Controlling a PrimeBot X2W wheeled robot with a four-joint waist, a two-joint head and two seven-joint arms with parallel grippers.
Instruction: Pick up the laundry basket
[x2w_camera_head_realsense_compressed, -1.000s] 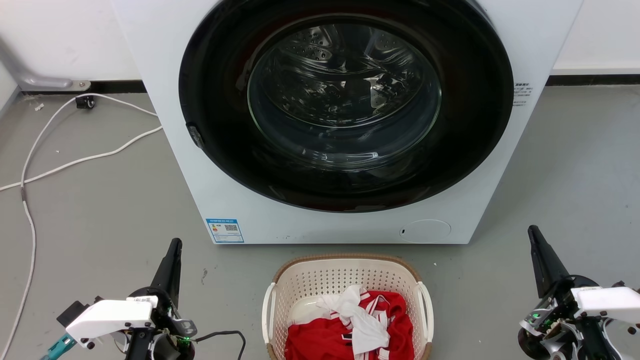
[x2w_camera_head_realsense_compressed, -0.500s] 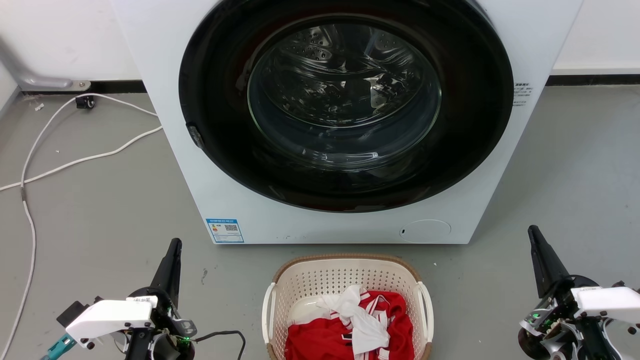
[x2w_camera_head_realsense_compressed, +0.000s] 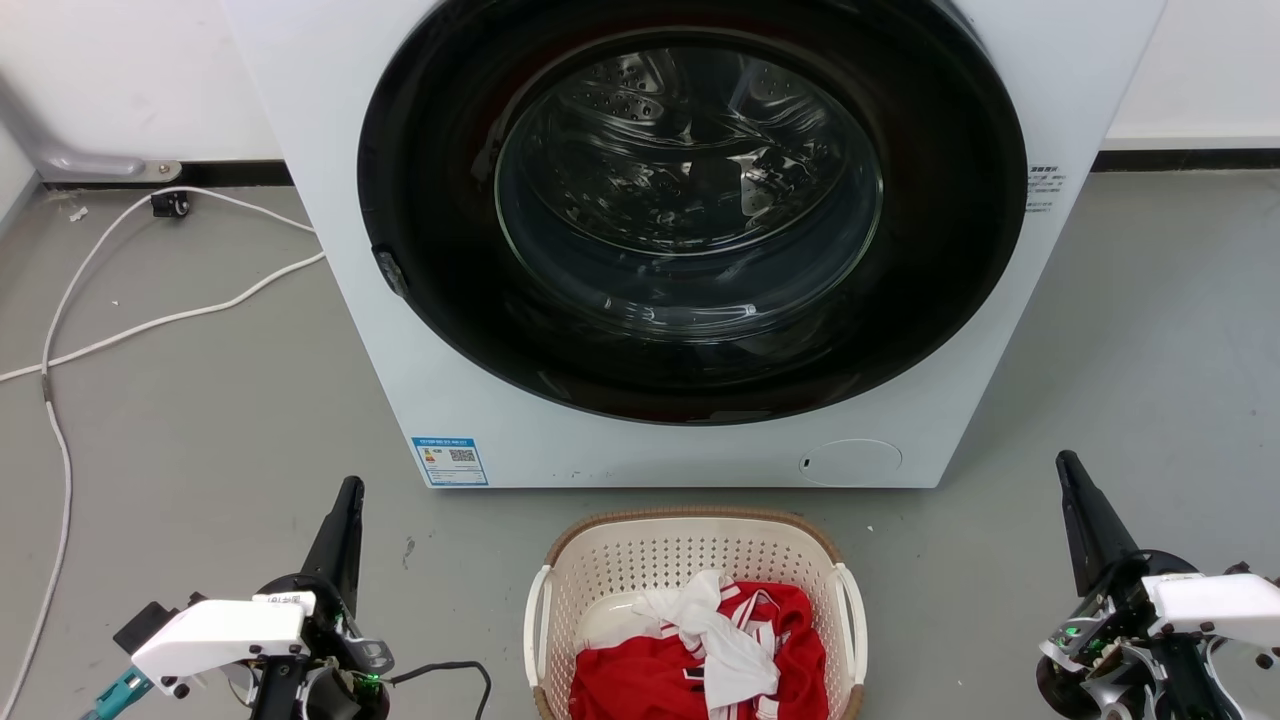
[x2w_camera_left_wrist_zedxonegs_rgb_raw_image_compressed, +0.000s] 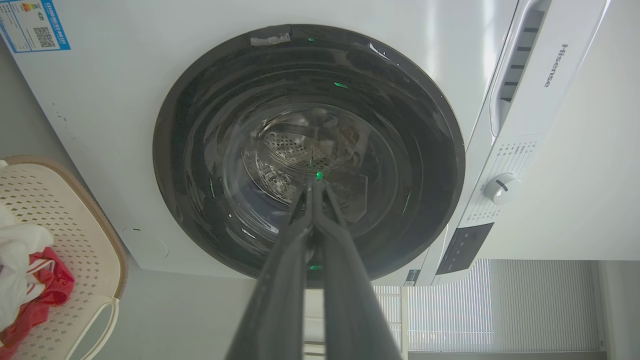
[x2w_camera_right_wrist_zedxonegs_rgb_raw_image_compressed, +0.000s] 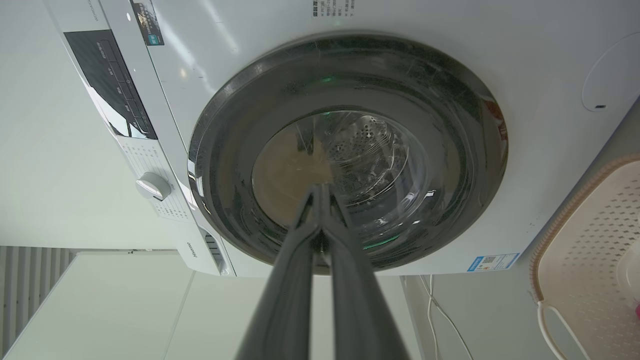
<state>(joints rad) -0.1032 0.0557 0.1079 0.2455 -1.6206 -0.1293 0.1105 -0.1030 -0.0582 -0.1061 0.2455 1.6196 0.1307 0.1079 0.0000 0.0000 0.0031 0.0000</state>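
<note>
Left wrist view shows the left gripper (x2w_camera_left_wrist_zedxonegs_rgb_raw_image_compressed: 314, 187) with its two long dark fingers closed tip to tip and holding nothing, pointing at the round door of the white washing machine (x2w_camera_left_wrist_zedxonegs_rgb_raw_image_compressed: 125, 100). In the right wrist view the right gripper (x2w_camera_right_wrist_zedxonegs_rgb_raw_image_compressed: 320, 190) is likewise closed on itself and empty, aimed at the same door. In the head view the left gripper sits at the lower left of the frame and the right gripper at the lower right, both over the grey floor (x2w_camera_head_realsense_compressed: 200, 420) and well apart from the laundry basket (x2w_camera_head_realsense_compressed: 650, 560). The basket stands on the floor at the bottom centre, just in front of the machine, between the two grippers. Its white loop handles (x2w_camera_head_realsense_compressed: 535, 630) are untouched. A red garment (x2w_camera_head_realsense_compressed: 660, 685) and a white cloth (x2w_camera_head_realsense_compressed: 725, 645) lie inside it. A white cable (x2w_camera_head_realsense_compressed: 150, 322) trails across the floor at the left.
</note>
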